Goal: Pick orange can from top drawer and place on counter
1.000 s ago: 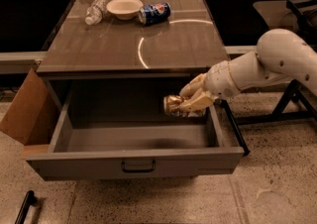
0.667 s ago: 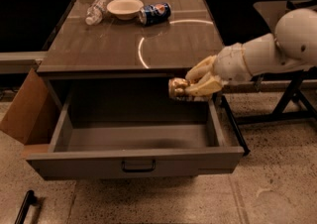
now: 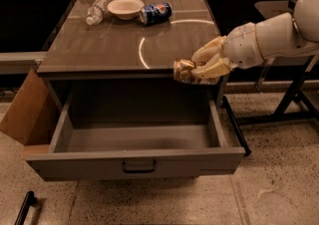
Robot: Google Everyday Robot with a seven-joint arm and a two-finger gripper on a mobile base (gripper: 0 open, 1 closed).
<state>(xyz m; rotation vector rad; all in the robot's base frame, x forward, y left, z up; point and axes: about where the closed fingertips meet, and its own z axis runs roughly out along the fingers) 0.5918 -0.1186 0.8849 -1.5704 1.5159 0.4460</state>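
Note:
My gripper [image 3: 205, 64] is shut on the orange can [image 3: 183, 70], a wrinkly golden can lying sideways between the pale fingers [image 3: 208, 51]. It holds the can in the air at the front right edge of the counter [image 3: 99, 45], level with the counter top and above the back right of the open top drawer [image 3: 134, 142]. The drawer is pulled out and its inside shows nothing in it. The white arm comes in from the right.
At the back of the counter lie a clear plastic bottle [image 3: 95, 10], a white bowl [image 3: 125, 7] and a blue soda can [image 3: 155, 13] on its side. A cardboard flap [image 3: 22, 114] stands left of the drawer. A dark table frame [image 3: 294, 99] stands at the right.
My gripper has lifted the orange can up out of the drawer, from the drawer's right side to the height of the counter's front edge.

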